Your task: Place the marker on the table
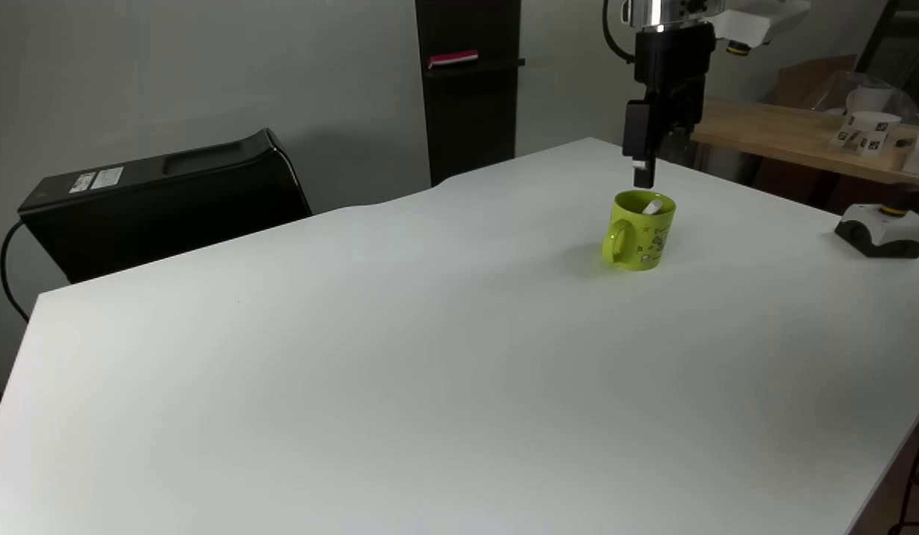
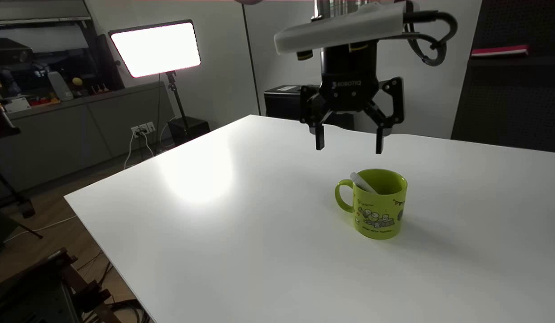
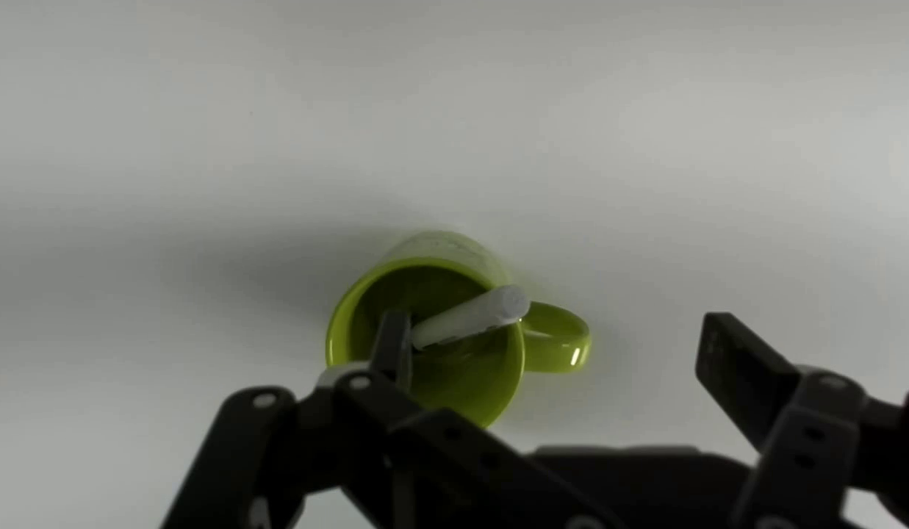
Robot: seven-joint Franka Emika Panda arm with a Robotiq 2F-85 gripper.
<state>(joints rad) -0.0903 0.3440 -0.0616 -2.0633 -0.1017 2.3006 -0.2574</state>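
Note:
The white marker (image 1: 652, 207) leans inside the lime-green mug (image 1: 637, 241), its white end sticking up over the rim on the handle side. It also shows so in an exterior view (image 2: 362, 183) and the wrist view (image 3: 472, 316). Its lower end is hidden in the mug. The mug stands upright on the white table (image 1: 355, 371). My gripper (image 2: 349, 150) is open and empty above the mug, fingers pointing down. In the wrist view, my gripper (image 3: 557, 323) has its left finger over the mug's mouth and its right finger beyond the handle. Neither finger appears to hold the marker.
A white and black button box (image 1: 886, 230) stands at a table edge. A wooden table (image 1: 771, 134) with cups stands behind. A black case (image 1: 169, 200) stands by the wall beyond the table. A bright light panel (image 2: 156, 49) stands past the table's far edge.

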